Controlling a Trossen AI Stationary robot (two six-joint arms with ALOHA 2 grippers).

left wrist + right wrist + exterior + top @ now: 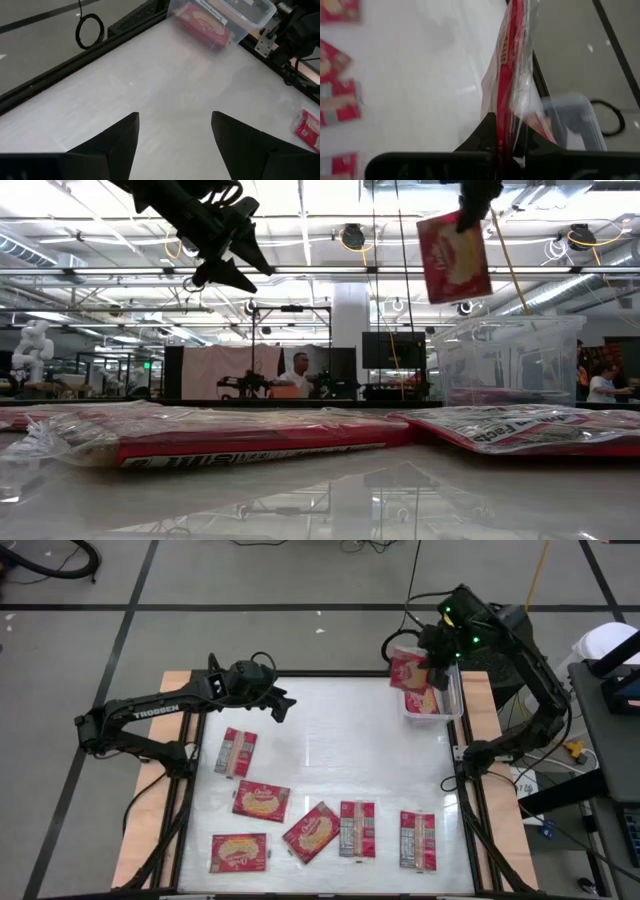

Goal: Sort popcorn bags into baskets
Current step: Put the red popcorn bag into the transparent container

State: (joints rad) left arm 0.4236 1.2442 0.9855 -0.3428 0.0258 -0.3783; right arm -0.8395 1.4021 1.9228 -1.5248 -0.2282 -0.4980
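1. Left gripper [232, 262], upper left, raised well above the table, its fingers spread and empty.
2. Right gripper [472, 202], at the top edge, pinching a red popcorn bag [455, 257] that hangs above the basket.
3. Clear plastic basket [508, 360], right of centre, standing on the table.
4. Popcorn bags lying flat in the foreground: one left [220, 435], one right [520, 428].
5. Seated person [297, 375] in the room beyond.

Both arms are matte black, built of jointed tubular links. The left arm [150, 715] carries white "TROSSEN" lettering along its link and ends in two dark, wedge-shaped fingers [107, 145]. The right arm [520, 670] shows small green lights near its wrist.
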